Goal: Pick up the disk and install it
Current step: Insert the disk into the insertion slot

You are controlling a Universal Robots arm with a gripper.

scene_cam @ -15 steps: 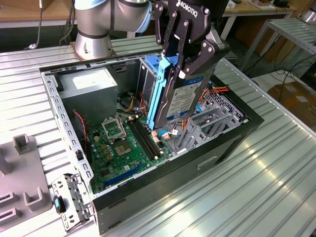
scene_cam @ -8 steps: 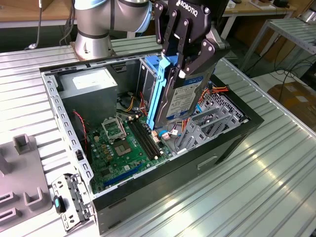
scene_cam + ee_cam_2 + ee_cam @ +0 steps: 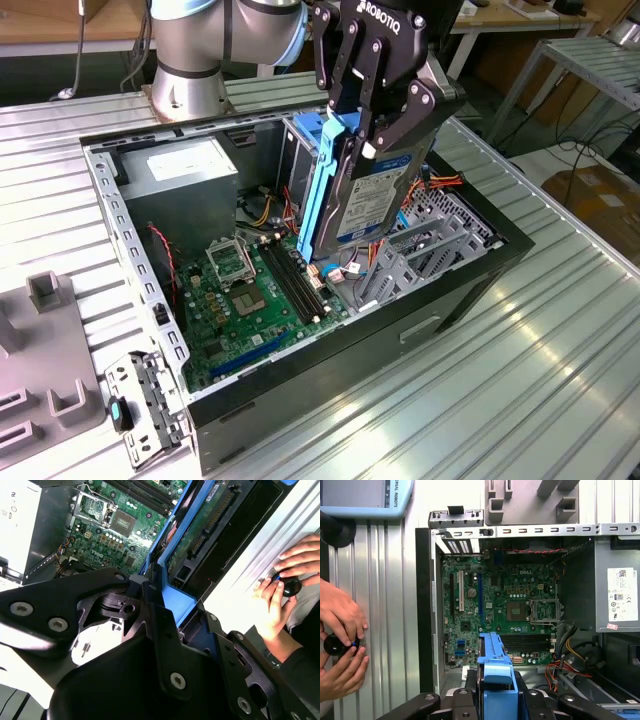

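End effector [image 3: 366,132] clamping the disk [image 3: 380,200] above the open case [image 3: 470,300].
I am holding it on edge, long axis steeply tilted, its lower end hanging close to the grey metal cage [image 3: 440,225].

In my matt black gripper [image 3: 362,135] the disk [image 3: 382,195] is dull silver metal with smooth blue plastic rails [image 3: 322,195]; below me, a ribbed shiny metal table [image 3: 530,380].

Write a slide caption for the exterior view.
Gripper clamps the disk, stood on edge, over the open computer case and its motherboard.
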